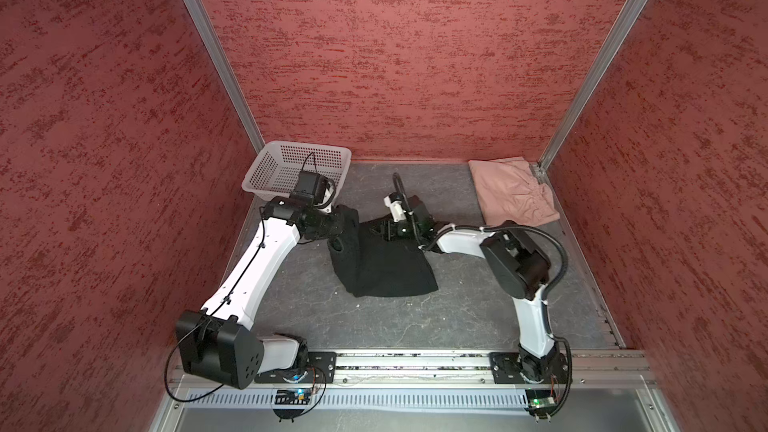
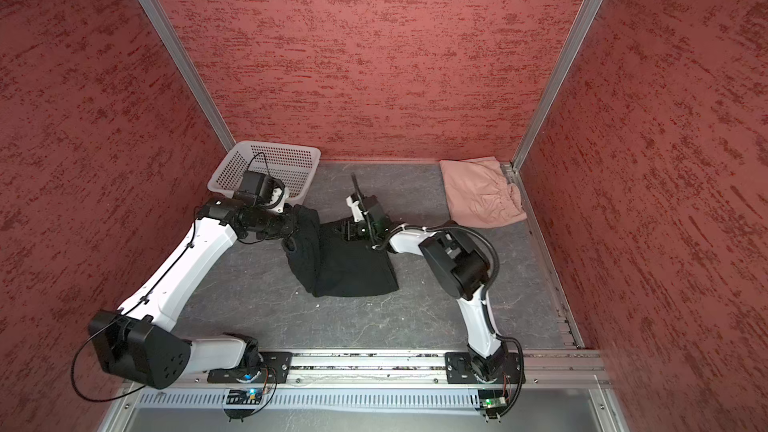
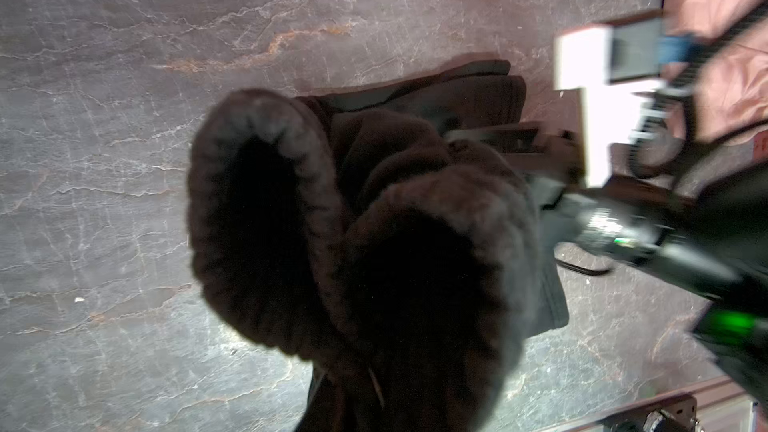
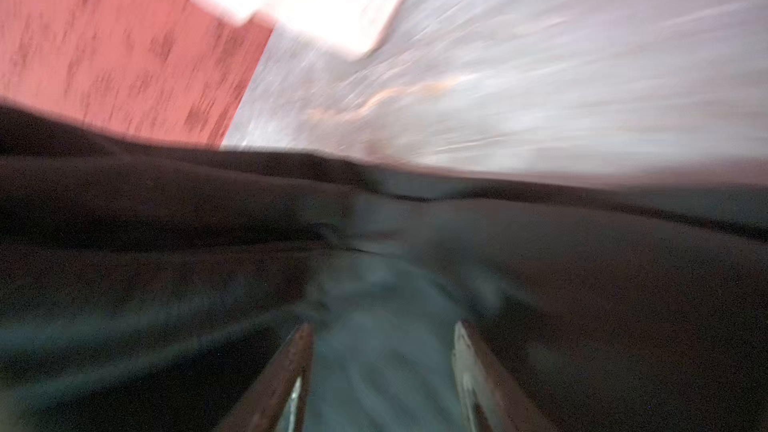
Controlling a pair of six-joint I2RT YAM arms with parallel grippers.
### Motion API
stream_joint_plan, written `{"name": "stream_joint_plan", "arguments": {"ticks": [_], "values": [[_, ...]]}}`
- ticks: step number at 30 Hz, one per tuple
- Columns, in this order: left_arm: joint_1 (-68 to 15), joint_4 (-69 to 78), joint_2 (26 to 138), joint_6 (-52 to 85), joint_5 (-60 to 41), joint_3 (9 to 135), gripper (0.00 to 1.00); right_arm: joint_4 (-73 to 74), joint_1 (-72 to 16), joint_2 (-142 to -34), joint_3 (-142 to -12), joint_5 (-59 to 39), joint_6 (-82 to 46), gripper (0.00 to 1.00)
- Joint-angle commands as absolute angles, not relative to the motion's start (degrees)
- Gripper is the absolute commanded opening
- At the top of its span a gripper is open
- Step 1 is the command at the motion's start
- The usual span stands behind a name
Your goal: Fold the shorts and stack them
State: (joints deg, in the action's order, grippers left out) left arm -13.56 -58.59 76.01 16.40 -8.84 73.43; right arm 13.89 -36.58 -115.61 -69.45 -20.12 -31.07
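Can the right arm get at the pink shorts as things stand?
Probably yes. The pink shorts lie uncovered in the far right corner, on that arm's side, with bare table between. The right gripper is over the black shorts, jaws apart.

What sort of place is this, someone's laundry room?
Most likely a robot test booth, not a home: a left arm and right arm bolted to a metal rail, red textured panels walling three sides, and a stone-look table with black shorts, pink shorts and a white basket.
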Motion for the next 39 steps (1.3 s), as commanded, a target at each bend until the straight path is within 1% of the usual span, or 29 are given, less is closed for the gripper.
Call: {"name": "stream_joint_plan", "arguments": {"ticks": [1,5,7,10,14,18,22,23,25,27,28,29,31,34,38,39], "values": [[-15.5,-52.5,76.6,20.6,-9.1,72.9,0.22,13.0,-32.7,-108.7,-62.2,-13.2,-29.8,0.59],[-18.2,-53.1,80.0,22.3,-9.8,75.0,0.22,10.9,-29.8,-104.7,-54.7,-10.9,-30.7,0.59],[-20.2,-53.7,81.6,22.6,-10.2,75.9,0.22,13.2,-29.1,-104.8,-51.5,-12.7,-31.9,0.52],[-22.7,-55.5,84.8,22.7,-9.7,77.8,0.22,15.5,-29.1,-107.6,-50.4,-15.0,-33.1,0.39],[-25.4,-55.1,87.7,23.7,-9.0,79.8,0.22,19.5,-29.1,-110.4,-49.9,-16.3,-34.8,0.3],[-28.3,-56.7,91.8,24.1,-8.4,85.0,0.22,19.6,-29.2,-112.3,-50.8,-17.2,-35.1,0.28],[-32.3,-57.2,96.7,25.2,-9.6,88.5,0.23,19.9,-29.2,-113.3,-51.2,-17.5,-35.3,0.3],[-33.3,-57.1,98.0,25.5,-9.9,89.1,0.27,20.0,-29.2,-113.5,-51.6,-17.4,-35.4,0.32],[-34.9,-56.7,100.4,25.8,-10.8,90.1,0.41,20.3,-29.2,-114.2,-52.3,-17.4,-35.7,0.36],[-36.4,-56.5,102.8,25.8,-11.4,91.5,0.46,20.8,-29.2,-115.2,-53.3,-18.2,-36.4,0.37],[-36.9,-56.2,103.6,25.8,-11.7,92.3,0.52,21.2,-29.2,-115.6,-53.5,-18.4,-36.8,0.37],[-37.5,-56.1,104.3,25.8,-12.2,93.3,0.65,21.4,-29.2,-116.0,-53.9,-18.7,-37.2,0.38],[-38.5,-55.8,105.3,25.6,-13.3,95.1,1.0,20.8,-29.1,-116.4,-54.3,-18.5,-37.3,0.43],[-39.1,-56.8,105.0,24.9,-13.2,98.0,0.99,15.8,-28.0,-114.1,-54.2,-15.8,-35.3,0.47],[-37.8,-59.6,100.9,23.4,-9.1,99.4,1.0,9.9,-23.7,-104.1,-50.2,-12.5,-32.4,0.5],[-37.1,-59.9,99.4,23.2,-8.1,98.8,0.99,7.9,-23.0,-101.5,-49.9,-11.8,-31.2,0.52]]}}
